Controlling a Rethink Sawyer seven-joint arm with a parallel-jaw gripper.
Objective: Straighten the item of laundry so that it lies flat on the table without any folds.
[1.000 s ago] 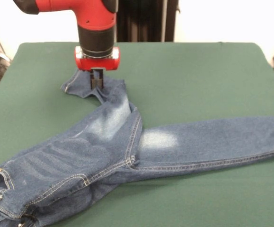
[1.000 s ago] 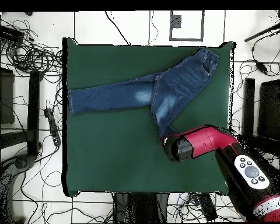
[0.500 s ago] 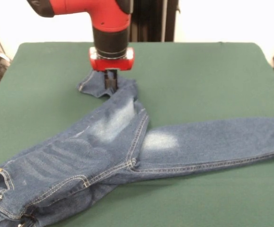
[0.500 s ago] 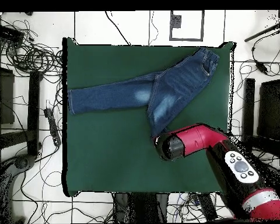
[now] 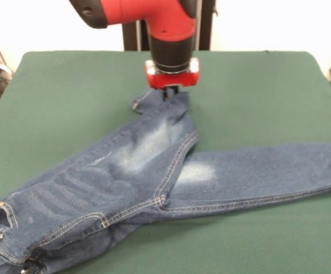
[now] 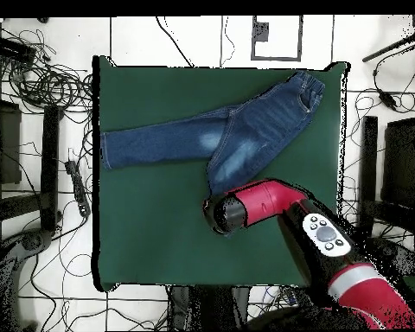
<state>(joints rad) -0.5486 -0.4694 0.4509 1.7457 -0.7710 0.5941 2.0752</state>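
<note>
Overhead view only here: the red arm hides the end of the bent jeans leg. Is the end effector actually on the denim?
Observer: Yes. From the front, the end effector is shut on the jeans, just short of that leg's end.
Operator: Is that end lying flat?
Observer: No. The fabric is bunched up at the grip, with a curled flap resting on the table beside it.

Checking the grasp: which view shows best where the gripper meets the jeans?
Front view. The gripper holds bunched fabric near the hem of the folded leg of the jeans, contact area visible. Overhead, the arm covers the gripper and hem; only the rest of the jeans shows.
</note>
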